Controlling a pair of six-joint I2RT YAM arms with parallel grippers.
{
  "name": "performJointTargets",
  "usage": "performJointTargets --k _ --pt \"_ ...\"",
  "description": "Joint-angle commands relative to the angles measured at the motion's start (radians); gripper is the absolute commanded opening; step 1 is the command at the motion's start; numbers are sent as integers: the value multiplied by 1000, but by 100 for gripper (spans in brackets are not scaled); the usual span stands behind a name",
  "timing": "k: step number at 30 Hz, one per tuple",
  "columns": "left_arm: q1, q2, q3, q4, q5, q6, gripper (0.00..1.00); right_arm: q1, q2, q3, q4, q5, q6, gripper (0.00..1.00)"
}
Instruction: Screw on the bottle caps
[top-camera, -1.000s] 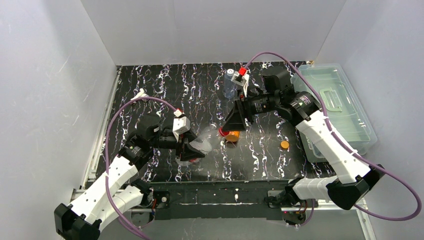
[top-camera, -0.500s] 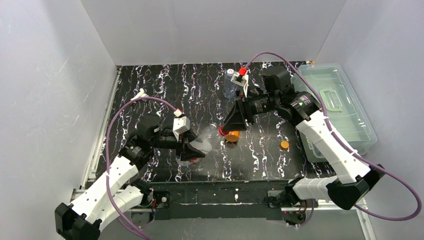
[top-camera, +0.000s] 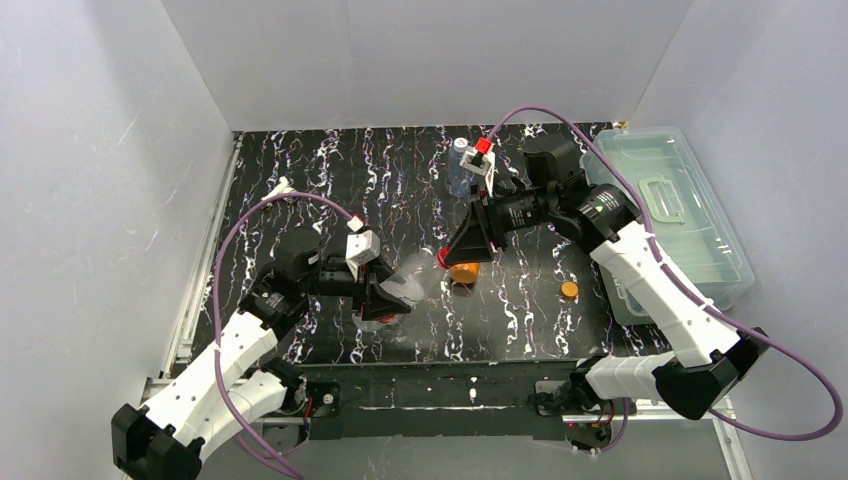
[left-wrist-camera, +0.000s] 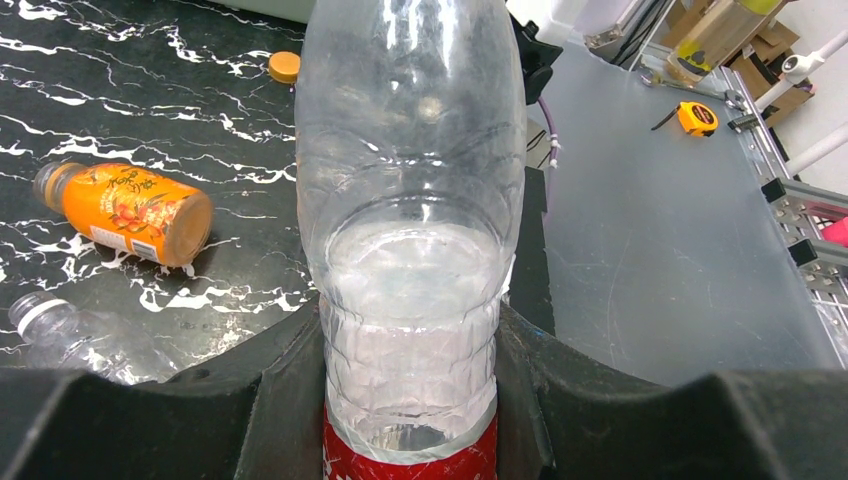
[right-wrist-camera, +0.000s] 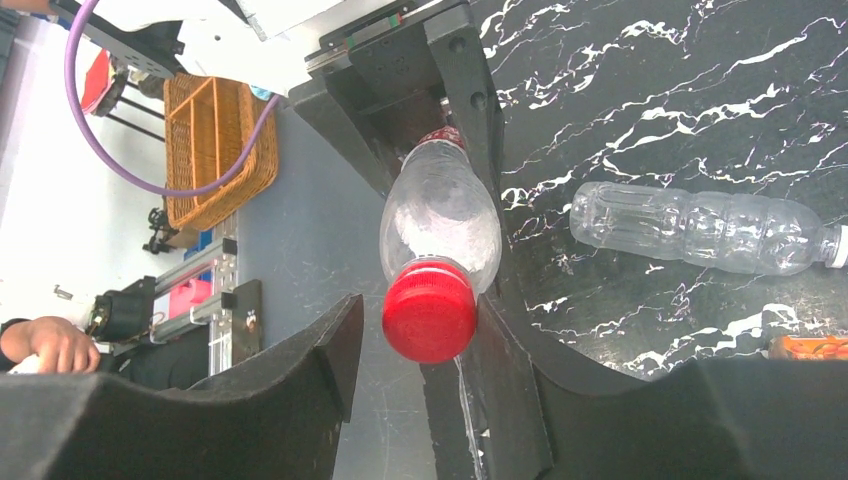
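Looking down from above, the left gripper (top-camera: 384, 298) holds the clear bottle (top-camera: 405, 285) with its neck pointing at the right gripper (top-camera: 458, 258), and the red cap (top-camera: 441, 262) sits on the bottle's mouth. Over to the left wrist: that gripper is clamped tight on the bottle's middle by the red label (left-wrist-camera: 410, 465), a good anchor. Right wrist: jaws straddle the cap, a gap showing on one side, not clamped yet. Centre up, squeeze evenly, then twist along the bottle's axis so the thread doesn't cross.

Loose cap (top-camera: 569, 289) lies between juice bottle (top-camera: 465, 272) and bin (top-camera: 712, 232)
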Motion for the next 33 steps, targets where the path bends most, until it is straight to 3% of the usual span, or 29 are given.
performJointTargets --k 1,14,24,33 --pt "9 -2 -12 24 15 -12 0 10 -6 5 1 -17 -12 52" --pt "11 21 -6 43 -26 -9 0 17 27 14 -33 64 44 30" --pt "11 72 75 30 -371 188 0 17 170 77 -119 234 308 1" --pt "-19 98 136 40 -632 357 0 17 253 39 -35 337 627 1"
